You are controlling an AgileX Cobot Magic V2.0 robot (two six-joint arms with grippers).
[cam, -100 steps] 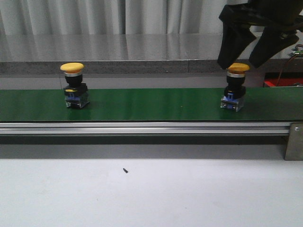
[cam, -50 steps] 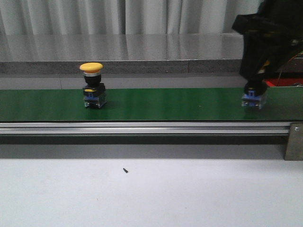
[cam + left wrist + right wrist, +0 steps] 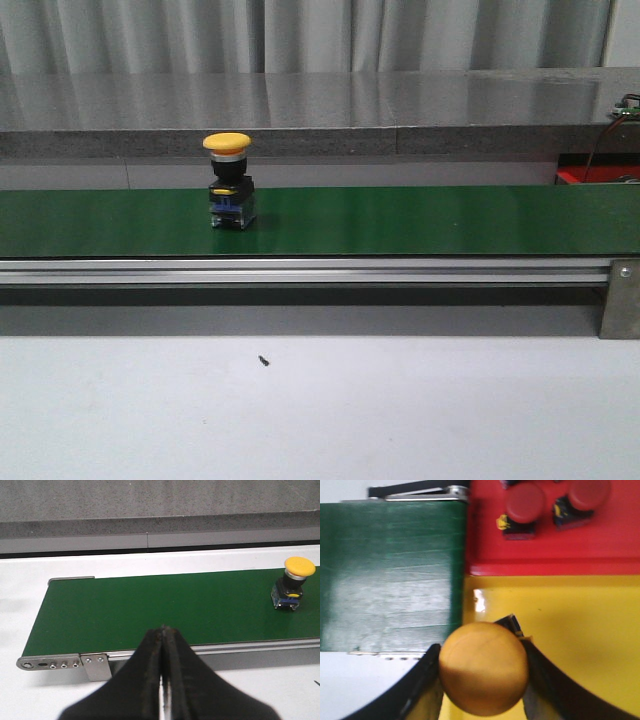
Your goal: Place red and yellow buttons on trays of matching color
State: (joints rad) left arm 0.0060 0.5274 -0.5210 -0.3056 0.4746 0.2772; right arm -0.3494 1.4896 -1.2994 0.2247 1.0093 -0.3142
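- Held yellow button (image 3: pixel 483 667): clamped at its cap between the two fingers of the right gripper (image 3: pixel 482 680); in the right wrist view it sits over the near edge of the yellow tray (image 3: pixel 570 625), beside the end of the green conveyor belt (image 3: pixel 395 575); whether it touches the tray cannot be told.
- Second yellow button (image 3: pixel 230 183): stands upright on the belt, left of centre in the front view; nothing touches it; it also shows at the far side of the left wrist view (image 3: pixel 293 583).
- Red tray (image 3: pixel 545 545): lies just beside the yellow tray, edges adjoining; two red buttons (image 3: pixel 524 509) stand on it.
- Left gripper (image 3: pixel 162 635): jaws pressed together with nothing between them; it hovers near the belt's end, well apart from the second yellow button.
- Bench (image 3: pixel 320 410): white surface in front of the belt's metal rail; one small dark speck (image 3: pixel 264 360) lies on it.
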